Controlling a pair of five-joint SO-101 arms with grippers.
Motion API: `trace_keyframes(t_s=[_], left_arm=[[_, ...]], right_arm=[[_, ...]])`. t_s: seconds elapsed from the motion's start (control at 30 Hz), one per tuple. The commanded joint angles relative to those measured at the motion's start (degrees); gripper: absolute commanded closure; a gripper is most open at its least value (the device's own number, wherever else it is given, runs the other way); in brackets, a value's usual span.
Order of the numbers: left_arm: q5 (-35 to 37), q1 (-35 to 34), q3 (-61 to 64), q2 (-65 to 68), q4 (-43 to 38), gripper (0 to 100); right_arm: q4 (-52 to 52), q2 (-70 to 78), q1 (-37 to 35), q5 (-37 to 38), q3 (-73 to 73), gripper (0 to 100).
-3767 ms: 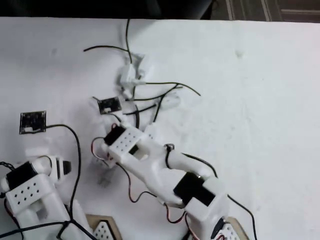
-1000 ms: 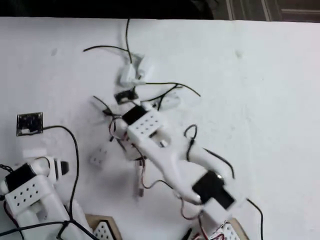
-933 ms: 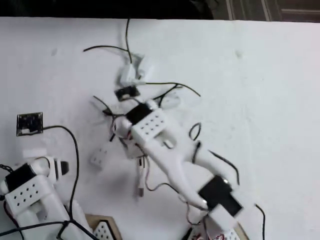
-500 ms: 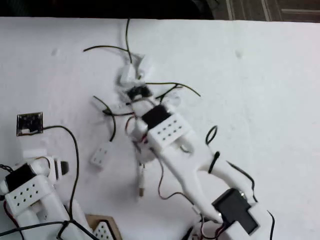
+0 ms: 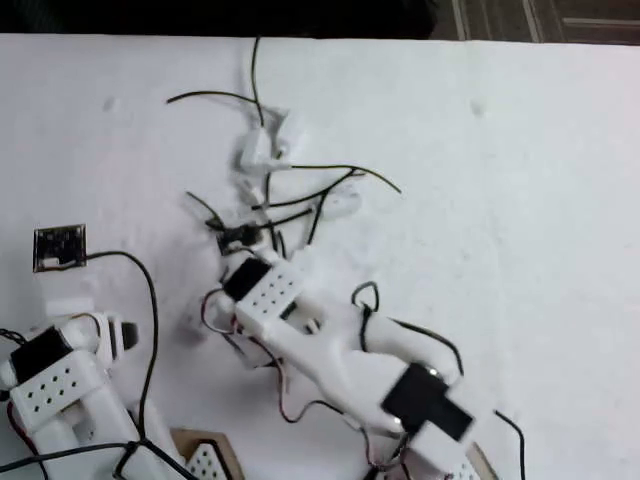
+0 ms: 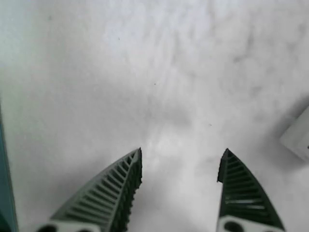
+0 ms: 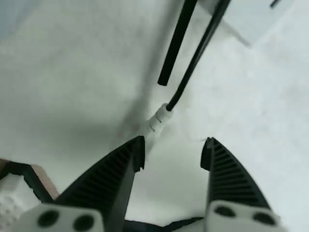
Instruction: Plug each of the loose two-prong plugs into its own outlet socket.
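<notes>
Task is looking barely begun. The white plugs and sockets [image 5: 256, 150] are lying loose in the cord pile [image 5: 300, 190] on the table [image 5: 520, 200]. I cannot tell plug from socket there, and nothing is visibly seated, so I'm judging all the pairings as left to do.

The right tool [image 7: 174, 141] is hanging just at the near edge of the cord pile with its fingers apart, gripping nothing. A cord end with a white sleeve [image 7: 155, 121] is lying just ahead of its tips, not touching them. The left tool [image 6: 181, 153] is sitting well apart from the cord pile, fingers apart too, over bare table. A pale block corner [image 6: 298, 137] is showing beside it; I cannot tell what it is.

Materials:
- Cords are looking thin, black, rubbery and bendy.
- Plugs and sockets are looking like hard white plastic, boxy.
- The sleeve is ribbed and tapered.
- Tool fingers are dark, ridged and pointed.
- The table is looking white, matte and faintly mottled.
</notes>
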Motion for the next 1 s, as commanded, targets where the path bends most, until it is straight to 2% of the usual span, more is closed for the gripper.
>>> trace_keyframes(t_s=[0.0,0.23,0.57,0.83,0.97], left_arm=[[0.1,-0.5,-0.2,-1.1,-0.9,74],[0.1,-0.5,-0.2,-1.1,-0.9,74],[0.1,-0.5,-0.2,-1.1,-0.9,74],[0.1,-0.5,-0.2,-1.1,-0.9,74],[0.1,-0.5,-0.2,-1.1,-0.9,74]], right_arm=[[-1.5,2.2,-0.6,-0.6,-0.4,80.7],[-3.1,3.2,-0.7,-0.6,-0.4,80.8],[0.0,-0.5,-0.8,-0.5,-2.7,80.8],[-0.4,-0.6,-6.9,-0.7,-3.0,80.8],[-1.6,-0.5,-6.8,-0.7,-3.3,80.8]])
